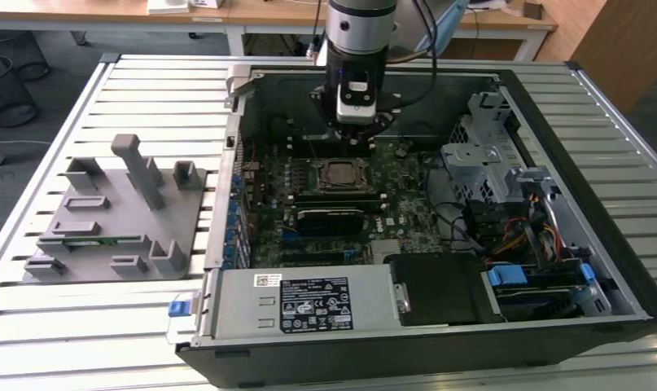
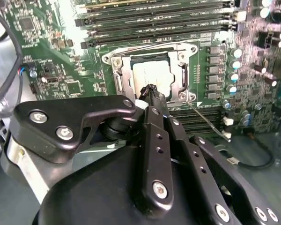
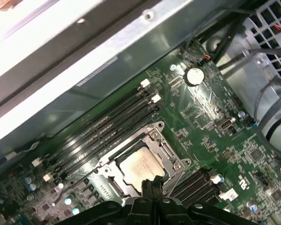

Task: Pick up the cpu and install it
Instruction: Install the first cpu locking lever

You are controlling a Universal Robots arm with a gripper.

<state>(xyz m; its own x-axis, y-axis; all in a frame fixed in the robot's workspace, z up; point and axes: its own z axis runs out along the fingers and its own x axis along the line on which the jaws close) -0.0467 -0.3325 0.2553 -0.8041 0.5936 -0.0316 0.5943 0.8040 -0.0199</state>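
Your exterior view looks steeply down on the whole computer case [image 1: 415,358]; both wrist views sit close above, sharing the motherboard socket [image 2: 118,82] [image 3: 171,155].

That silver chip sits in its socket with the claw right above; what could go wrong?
The gripper hangs close over the cpu: a downward slip could scratch it or, if it sits crooked, hurt the socket. The thin wire lever sticks out beside the socket and might catch the gripper.

Pale grey slatted metal table [image 1: 100,342] in the foreground. Behind it, light wooden desks with white legs [image 1: 89,12] and a black wire-mesh waste bin [image 1: 2,94] on grey-blue floor [image 1: 62,61]. Brown wooden panel [image 1: 616,41] at the exterior view's right. Bright, even light.
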